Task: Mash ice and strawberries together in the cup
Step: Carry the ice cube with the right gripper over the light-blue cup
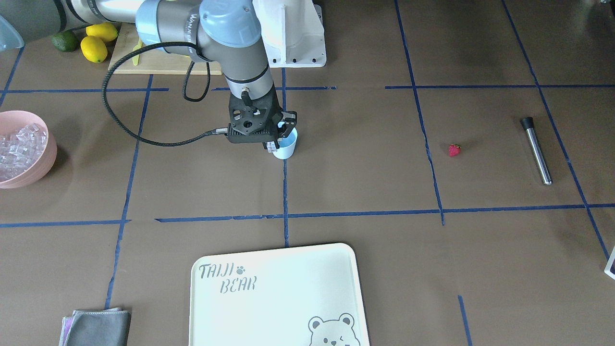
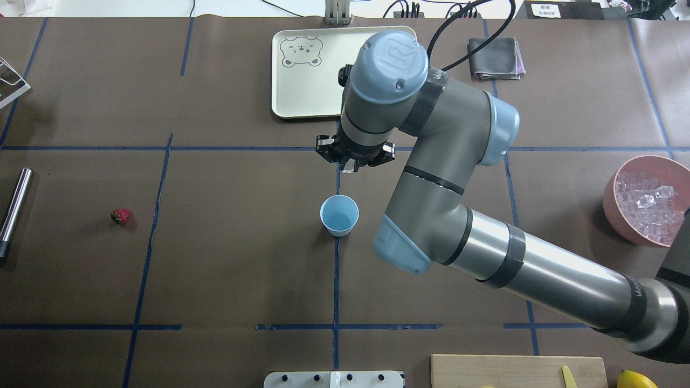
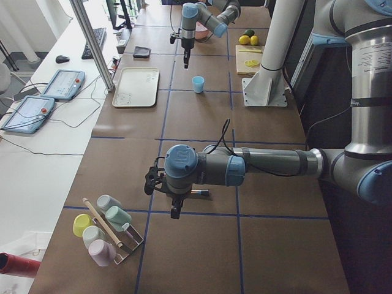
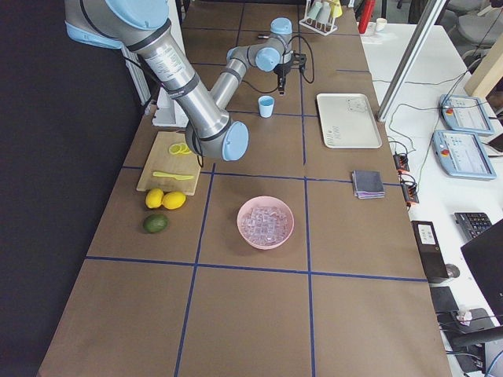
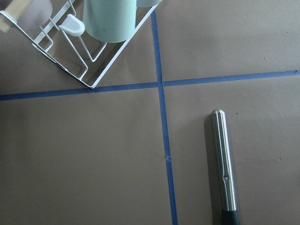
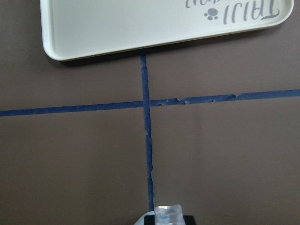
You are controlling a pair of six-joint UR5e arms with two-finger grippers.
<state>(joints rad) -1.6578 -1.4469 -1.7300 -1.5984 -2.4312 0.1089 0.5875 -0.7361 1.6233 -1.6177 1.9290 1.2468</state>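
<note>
Now the right gripper [image 2: 349,167] pinches a clear ice cube [image 6: 168,214], raised near the pale blue cup [image 2: 339,214], on its tray [image 2: 302,102] side. The strawberry [image 2: 121,216] lies well apart, near a steel muddler [image 2: 15,205]. More ice [image 2: 649,207] fills the pink bowl [image 2: 614,202]. Whether the left gripper [image 3: 176,211] is spread or closed, I cannot tell.

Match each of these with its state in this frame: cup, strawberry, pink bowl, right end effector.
Things:
1. cup
2. strawberry
3. pink bowl
4. right end effector

States:
A. filled with ice
B. lying loose on the table
C. closed on one ice cube
D. standing upright, nothing seen inside

Pairs: 1-D, 2-B, 3-A, 4-C
</note>
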